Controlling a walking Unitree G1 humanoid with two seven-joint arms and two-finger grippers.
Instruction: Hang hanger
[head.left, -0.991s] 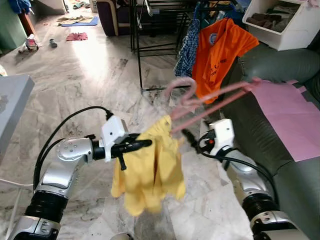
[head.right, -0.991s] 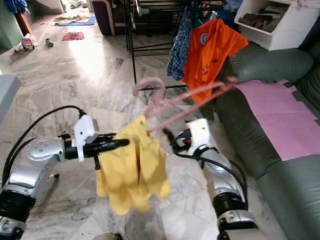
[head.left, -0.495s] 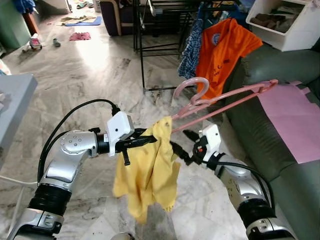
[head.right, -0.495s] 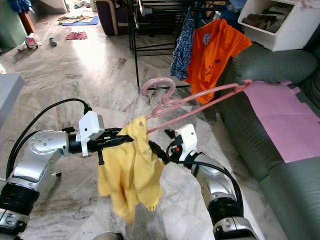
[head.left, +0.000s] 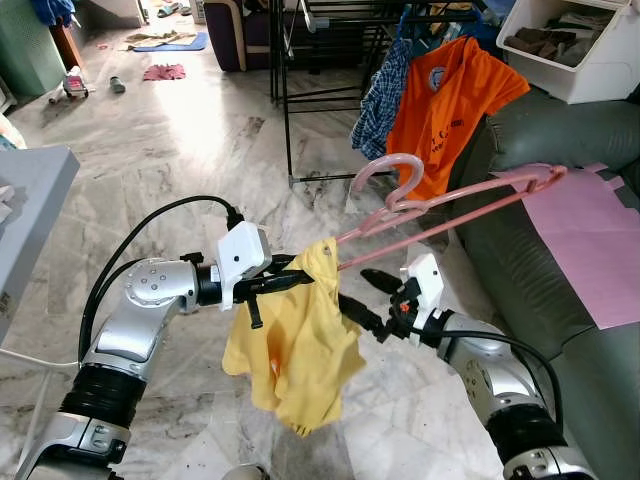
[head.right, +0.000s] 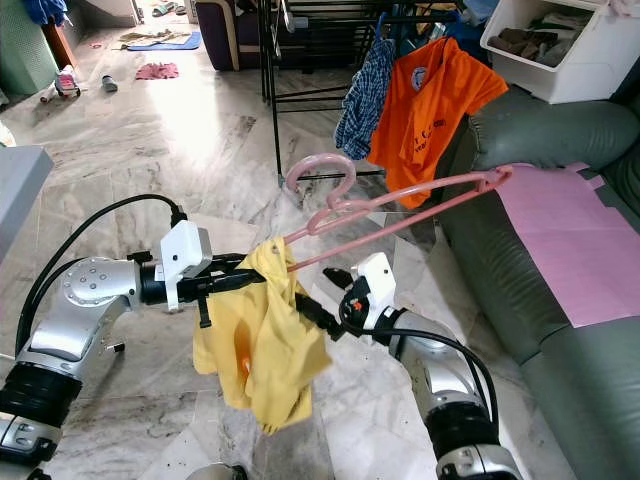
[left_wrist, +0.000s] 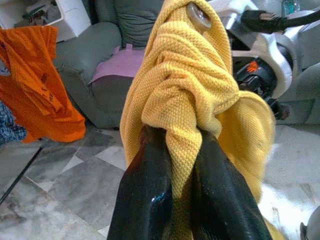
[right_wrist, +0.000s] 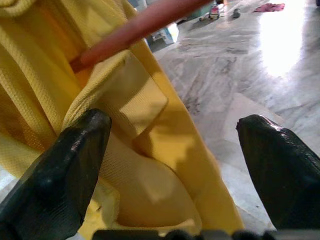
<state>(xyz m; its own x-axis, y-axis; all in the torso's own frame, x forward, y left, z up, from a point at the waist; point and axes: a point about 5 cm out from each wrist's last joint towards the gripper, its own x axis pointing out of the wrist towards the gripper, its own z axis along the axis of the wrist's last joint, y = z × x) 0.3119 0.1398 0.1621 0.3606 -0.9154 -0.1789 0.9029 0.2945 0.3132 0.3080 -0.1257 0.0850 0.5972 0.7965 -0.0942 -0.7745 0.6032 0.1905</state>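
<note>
Left eye view, room: marble floor (head.left: 180, 150) ahead, a grey sofa (head.left: 560, 130) on the robot's right carrying a pink sheet (head.left: 590, 235), and a black drying rack (head.left: 320, 60) beyond with an orange shirt (head.left: 450, 100) and a checked shirt (head.left: 382, 95) already hanging.
Yellow garment (head.left: 295, 345): draped from one end of the hanger, bunched at the top, hanging limp between the two arms above the floor.
Pink hanger (head.left: 450, 205): held in the air, tilted, its hook (head.left: 392, 175) up and its far end pointing toward the sofa; well short of the rack.
Left hand (left_wrist: 172, 165): clamped shut on a fold of the yellow garment near its collar.
Right hand (right_wrist: 175, 140): fingers spread wide, just beside the cloth under the hanger's bar, gripping nothing.
Handling: the hanger looks light, stiff and smooth, so cloth may slide off the tilted bar; the garment is soft and light.
Where to hold: probably the hanger's neck under the hook, leaving the hook free for the rail.
</note>
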